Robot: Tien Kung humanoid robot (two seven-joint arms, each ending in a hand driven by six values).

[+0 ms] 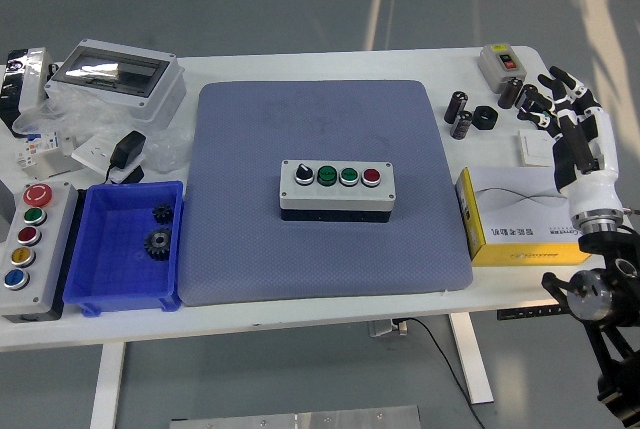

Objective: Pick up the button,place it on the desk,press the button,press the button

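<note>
The grey button box (337, 189) sits flat in the middle of the blue mat (320, 129). On its top are a black knob, two green buttons and a red button (371, 176) at its right end. My right hand (562, 107) is raised at the table's far right edge, well away from the box. Its fingers are spread and hold nothing. My left arm is out of view.
A yellow and white carton (520, 219) lies right of the mat. Black cylinders (460, 114) and a small grey switch box (499, 62) stand behind it. A blue bin (130, 244) with gears, a five-button panel (28, 234) and a clear-lidded box (115, 74) are on the left.
</note>
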